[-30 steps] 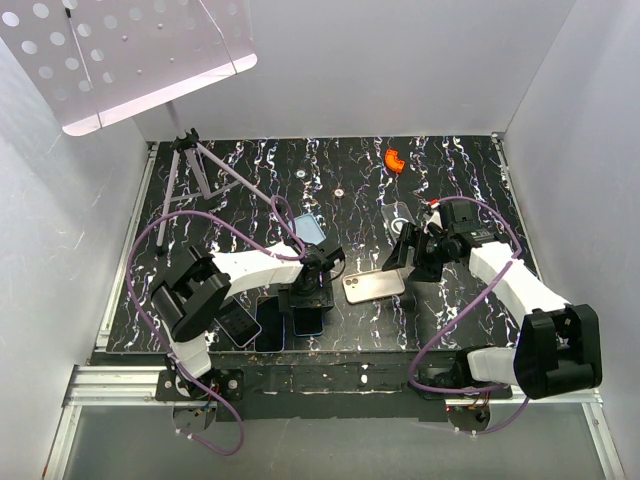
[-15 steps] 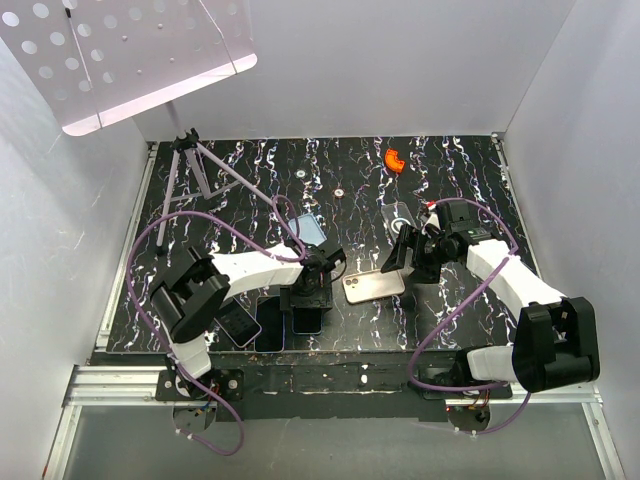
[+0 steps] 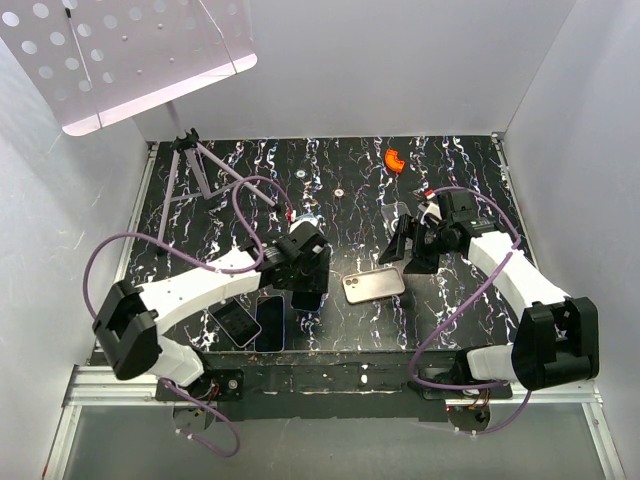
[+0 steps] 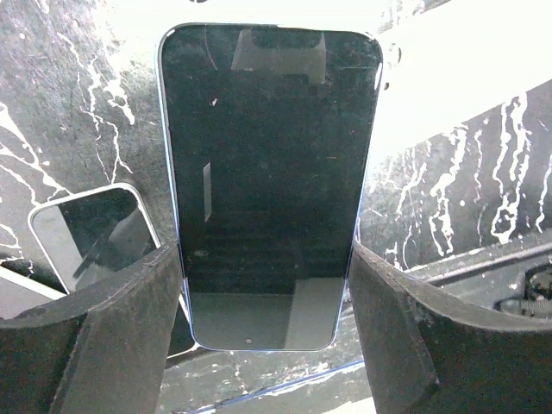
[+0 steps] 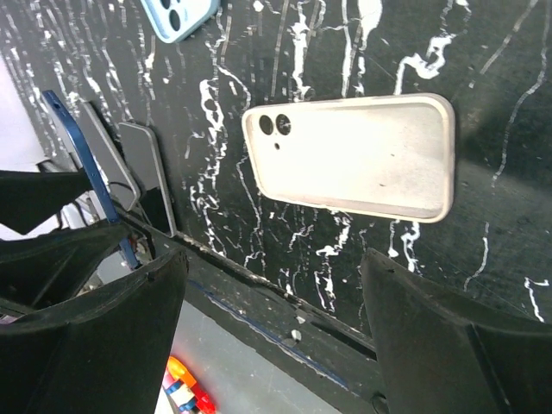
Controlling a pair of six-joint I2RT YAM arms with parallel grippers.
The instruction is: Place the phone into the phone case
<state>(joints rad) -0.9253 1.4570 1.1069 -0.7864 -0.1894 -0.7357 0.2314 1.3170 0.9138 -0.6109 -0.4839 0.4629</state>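
Note:
A dark-screened phone (image 4: 267, 172) with a blue edge sits between the fingers of my left gripper (image 4: 266, 250). Both long sides of the phone touch the pads, and it is lifted off the table. From above, the left gripper (image 3: 305, 288) is near the front middle of the table. The right wrist view shows the phone's blue edge (image 5: 86, 172) tilted up. A beige phone case (image 3: 374, 285) with camera cutouts lies flat to the right of it, also seen from the right wrist as the case (image 5: 354, 155). My right gripper (image 3: 412, 245) hovers open beyond the case, with nothing in it (image 5: 274, 259).
Two more phones (image 3: 237, 322) (image 3: 270, 322) lie by the near edge at the left. A light blue case (image 5: 177, 17) and a clear case (image 3: 397, 213) lie farther back. A small tripod (image 3: 195, 165) and an orange piece (image 3: 394, 159) are at the rear.
My left gripper narrowed onto the phone and carried it up and back from the near edge, with the arm stretching out. The right gripper drifted slightly toward the rear.

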